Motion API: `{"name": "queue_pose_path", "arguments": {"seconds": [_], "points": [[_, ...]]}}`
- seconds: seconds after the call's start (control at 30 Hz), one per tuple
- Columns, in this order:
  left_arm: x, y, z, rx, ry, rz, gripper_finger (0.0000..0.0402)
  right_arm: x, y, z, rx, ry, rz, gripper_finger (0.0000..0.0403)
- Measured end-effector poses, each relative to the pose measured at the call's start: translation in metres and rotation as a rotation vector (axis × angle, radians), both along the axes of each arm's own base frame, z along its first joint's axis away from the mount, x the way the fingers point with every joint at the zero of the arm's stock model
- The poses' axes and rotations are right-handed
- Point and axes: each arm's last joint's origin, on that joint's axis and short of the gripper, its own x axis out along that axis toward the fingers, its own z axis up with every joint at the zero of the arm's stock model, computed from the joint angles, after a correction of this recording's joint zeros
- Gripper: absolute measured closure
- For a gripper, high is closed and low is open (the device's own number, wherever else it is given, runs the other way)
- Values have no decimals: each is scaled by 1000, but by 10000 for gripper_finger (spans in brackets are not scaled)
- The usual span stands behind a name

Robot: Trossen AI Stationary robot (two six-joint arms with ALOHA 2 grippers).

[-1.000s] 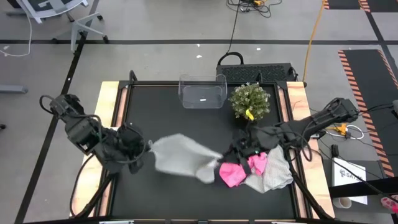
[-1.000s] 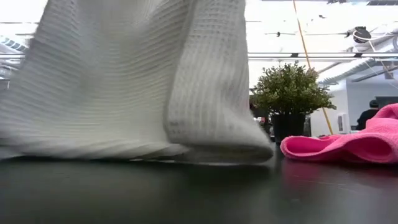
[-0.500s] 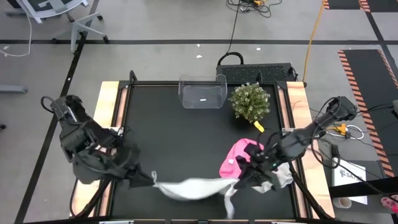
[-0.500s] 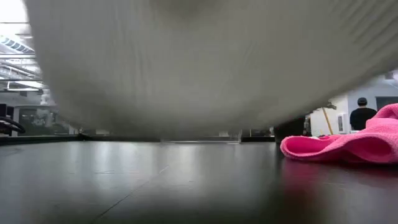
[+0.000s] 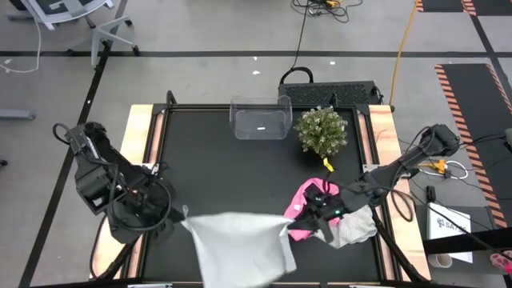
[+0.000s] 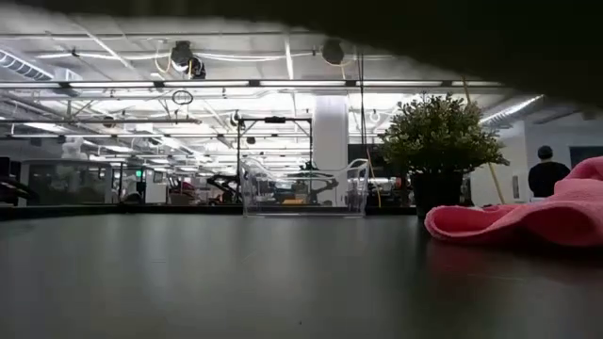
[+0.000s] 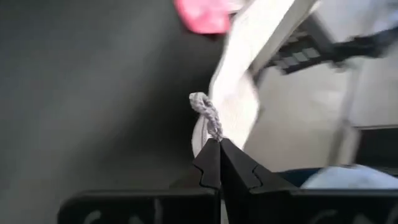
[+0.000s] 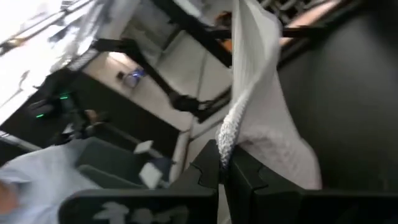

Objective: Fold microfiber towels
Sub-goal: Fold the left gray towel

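Both end effectors, left [image 5: 178, 214] and right [image 5: 294, 220], are pinching shut on corners of the pale grey waffle-textured microfiber towel [image 5: 240, 244], which is hanging stretched flat between them.

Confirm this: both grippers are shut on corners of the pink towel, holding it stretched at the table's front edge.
Wrong colour. The high view shows the left gripper and right gripper shut on corners of the white towel, stretched at the front edge. The pink towel lies on the table beside the right gripper.

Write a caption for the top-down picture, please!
Both tools, left and right, stretch a white towel over the table's front edge.
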Motion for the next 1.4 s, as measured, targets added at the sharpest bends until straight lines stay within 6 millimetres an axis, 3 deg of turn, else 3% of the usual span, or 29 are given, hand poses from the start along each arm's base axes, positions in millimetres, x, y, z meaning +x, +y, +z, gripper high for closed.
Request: {"name": "queue_pose_path", "arguments": {"seconds": [0.17,0.33,0.5,0.7,0.9,1.2,1.4], "points": [[3,5,-30,114,102,33,401,0,-14,-40,-33,112,-87,403],[11,12,-77,240,198,84,401,-2,-32,-71,-104,181,-180,403],[20,26,-120,326,256,153,401,1,-53,-87,-198,208,-235,403],[24,46,-151,400,339,198,401,4,-81,-99,-323,229,-293,403],[28,57,-159,416,376,211,393,7,-102,-102,-325,247,-283,398],[36,75,-158,528,391,175,342,8,-126,-106,-406,282,-325,344],[41,86,-159,495,430,195,310,8,-136,-106,-429,290,-335,319]]}}
